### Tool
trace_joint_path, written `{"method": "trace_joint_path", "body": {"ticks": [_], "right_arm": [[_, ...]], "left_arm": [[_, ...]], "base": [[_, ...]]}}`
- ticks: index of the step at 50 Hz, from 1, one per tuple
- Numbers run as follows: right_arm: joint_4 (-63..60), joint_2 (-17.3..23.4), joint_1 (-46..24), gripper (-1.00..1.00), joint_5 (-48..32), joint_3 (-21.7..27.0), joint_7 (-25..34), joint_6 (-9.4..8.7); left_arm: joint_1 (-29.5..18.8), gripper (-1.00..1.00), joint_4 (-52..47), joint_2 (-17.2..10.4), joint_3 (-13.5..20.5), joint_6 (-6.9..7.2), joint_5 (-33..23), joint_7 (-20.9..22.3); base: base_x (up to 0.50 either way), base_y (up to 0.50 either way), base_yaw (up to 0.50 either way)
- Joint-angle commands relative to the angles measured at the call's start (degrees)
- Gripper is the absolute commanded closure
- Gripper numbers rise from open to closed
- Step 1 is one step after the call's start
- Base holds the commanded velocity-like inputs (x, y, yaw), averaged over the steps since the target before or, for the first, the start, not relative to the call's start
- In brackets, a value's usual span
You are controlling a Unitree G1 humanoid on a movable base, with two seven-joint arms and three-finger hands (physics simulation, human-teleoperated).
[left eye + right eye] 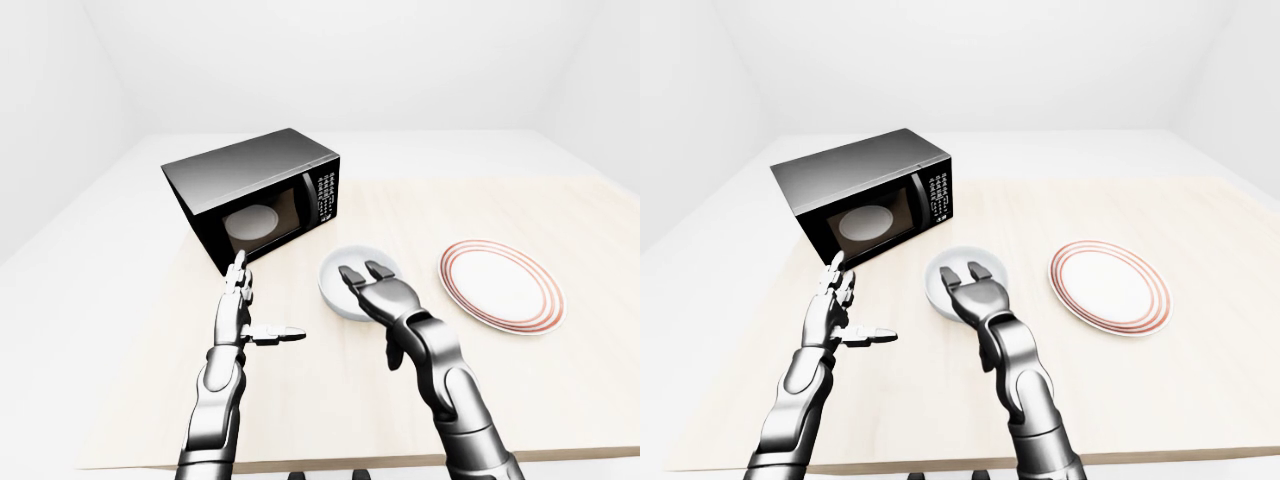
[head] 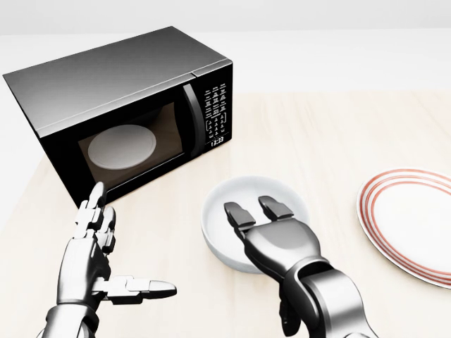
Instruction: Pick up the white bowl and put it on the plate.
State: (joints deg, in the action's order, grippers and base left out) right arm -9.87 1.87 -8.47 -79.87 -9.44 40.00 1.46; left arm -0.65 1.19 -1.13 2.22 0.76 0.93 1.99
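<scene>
The white bowl (image 2: 236, 193) stands on the wooden table, just below and right of the microwave in the head view. My right hand (image 2: 254, 211) reaches up from the bottom of the view and is open. Its two fingers (image 2: 235, 213) lie stretched out over the bowl's nearer rim and cover that side of it; its thumb hangs below the palm, away from the bowl. At the right edge lies the white plate (image 2: 409, 222) with red rings, with nothing on it. My left hand (image 2: 123, 250) is open at the lower left, fingers up and thumb pointing right, apart from the bowl.
A black microwave (image 2: 127, 98) with its door shut takes up the upper left, a white turntable visible behind its glass. The light wooden table (image 2: 338, 134) runs between bowl and plate; its near edge (image 1: 330, 462) shows in the left-eye view.
</scene>
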Motion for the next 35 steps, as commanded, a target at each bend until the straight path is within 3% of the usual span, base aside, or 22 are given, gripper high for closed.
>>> {"method": "trace_joint_path", "body": {"ticks": [1, 35], "right_arm": [[1.42, 0.54, 0.4, -1.0, -0.34, 0.23, 0.0, 0.35], [5.91, 2.34, 0.91, -1.0, -1.51, 1.78, 0.0, 1.68]], "left_arm": [[-0.33, -1.0, 0.85, -0.05, 0.11, -0.44, 0.08, -0.06], [-0.34, -1.0, 0.87, -0.07, 0.09, -0.48, 0.07, -0.06]], "base": [[0.0, 0.0, 0.0], [0.0, 0.0, 0.0]]}}
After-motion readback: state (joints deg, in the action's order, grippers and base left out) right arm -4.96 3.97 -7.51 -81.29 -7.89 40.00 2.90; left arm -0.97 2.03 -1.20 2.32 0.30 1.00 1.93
